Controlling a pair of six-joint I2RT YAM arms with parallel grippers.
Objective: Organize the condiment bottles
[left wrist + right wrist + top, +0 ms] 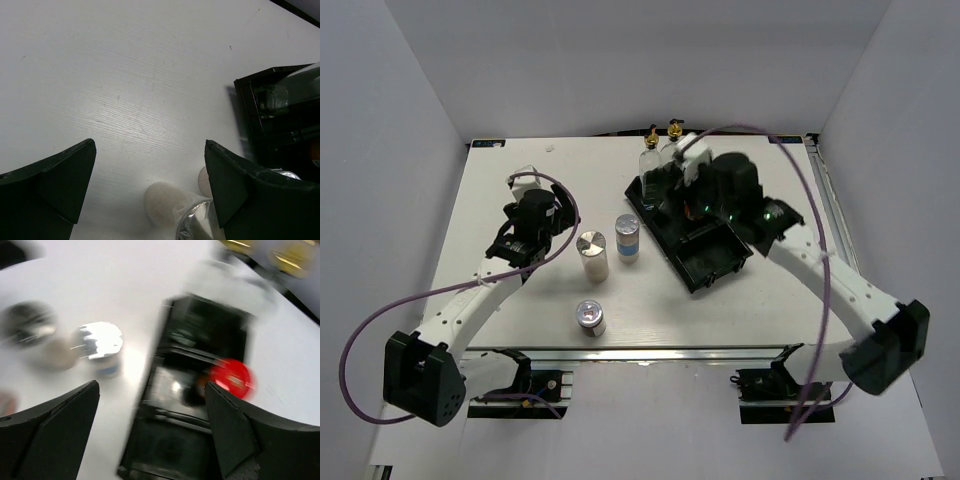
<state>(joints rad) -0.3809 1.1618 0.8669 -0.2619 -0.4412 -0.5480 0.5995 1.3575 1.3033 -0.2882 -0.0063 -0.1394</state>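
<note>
Spread wide and empty, both the left gripper [150, 150] and right gripper [151, 390]. The blue-labelled shaker [628, 240], centre frame, looks light, rigid, slick-capped (I'd pinch its body, lower down).

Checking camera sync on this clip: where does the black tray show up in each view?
Top external: the black tray lies right of centre, set at an angle.
Left wrist: its corner shows at the right edge.
Right wrist: it fills the centre, blurred.
Shared landmark: the clear glass bottle at its far end, also seen in the left wrist and right wrist views.
</note>
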